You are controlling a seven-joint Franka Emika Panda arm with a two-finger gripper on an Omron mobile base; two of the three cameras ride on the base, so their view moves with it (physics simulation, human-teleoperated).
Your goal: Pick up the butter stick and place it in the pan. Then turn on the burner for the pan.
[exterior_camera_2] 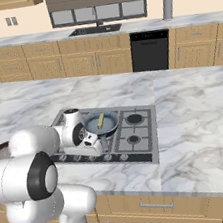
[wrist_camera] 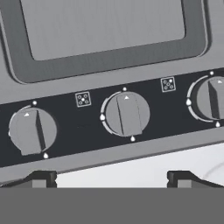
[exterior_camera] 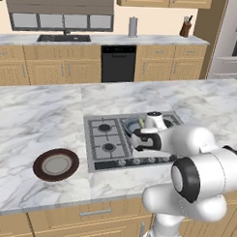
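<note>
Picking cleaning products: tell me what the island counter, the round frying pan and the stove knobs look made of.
White grey-veined island counter: polished marble or stone, by its veining.
Round dark grey frying pan: probably coated metal, matte, bluish-grey inside.
Grey round stove knobs: brushed metal or painted plastic; smooth, hard to tell.

Both base views look forward and down from behind the arm, one from its left and one from its right, sharing the marble tabletop [exterior_camera: 43, 118], the cooktop [exterior_camera: 107, 139] and the far cabinets. The hand view sits very near the cooktop's knob panel [wrist_camera: 83, 127], facing its middle knob [wrist_camera: 127, 114].
</note>
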